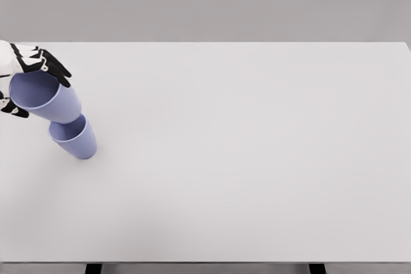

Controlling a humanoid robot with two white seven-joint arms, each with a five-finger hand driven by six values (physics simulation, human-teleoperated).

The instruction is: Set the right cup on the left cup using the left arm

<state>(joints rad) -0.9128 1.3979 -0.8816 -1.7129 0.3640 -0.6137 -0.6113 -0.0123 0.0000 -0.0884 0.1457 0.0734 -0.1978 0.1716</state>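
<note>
Two lavender-blue cups show at the far left of the head view. The lower cup [74,138] stands on the white table [244,158]. The upper cup [45,96] is tilted, its base touching or dipping into the lower cup's rim. My left hand [26,81] comes in from the left edge and is shut on the upper cup, with black-tipped fingers [54,67] over its far rim and a thumb tip [14,110] on its near side. The right hand is out of sight.
The white table stretches wide to the right, with its far edge meeting a grey wall. Two dark table legs [94,268] peek out below the front edge.
</note>
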